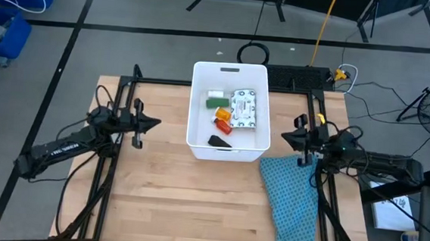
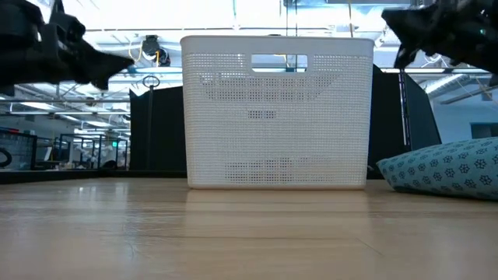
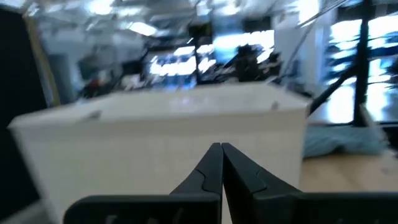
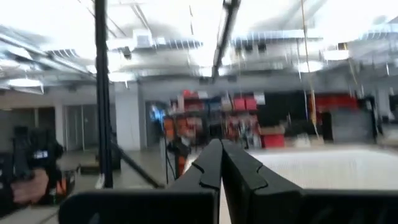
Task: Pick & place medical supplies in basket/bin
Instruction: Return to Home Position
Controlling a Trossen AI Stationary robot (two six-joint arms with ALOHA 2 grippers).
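Wooden tabletop (image 1: pixel 194 203), pale planks, edged by dark rails; a large open workroom lies beyond it.

- White bin (image 1: pixel 194 111): rectangular tub at the far middle of the table, between the two arms. A handle slot (image 2: pixel 278 61) shows in the short end that faces the low camera.
- Contents of bin, all lying on its floor:
  - flat white packet (image 1: pixel 244 110) with dark speckled print, on the right-arm side;
  - green stick-shaped box (image 1: pixel 215 102), on the left-arm side;
  - white bottle (image 1: pixel 217 95), just beyond the green box and hard to make out;
  - orange-red bottle (image 1: pixel 223 119), touching the packet's edge;
  - black oblong piece (image 1: pixel 219 142), near the front wall.
- Teal-blue cloth (image 1: pixel 289 202): crumpled on the table, right of the bin, running toward the front edge.
- Left gripper (image 1: pixel 158 122): raised above the table, left of the bin and apart from it, pointing toward it; jaws clenched together, nothing between them.
- Right gripper (image 1: pixel 283 138): raised just right of the bin, over the cloth's far end; jaws likewise pressed together, empty.
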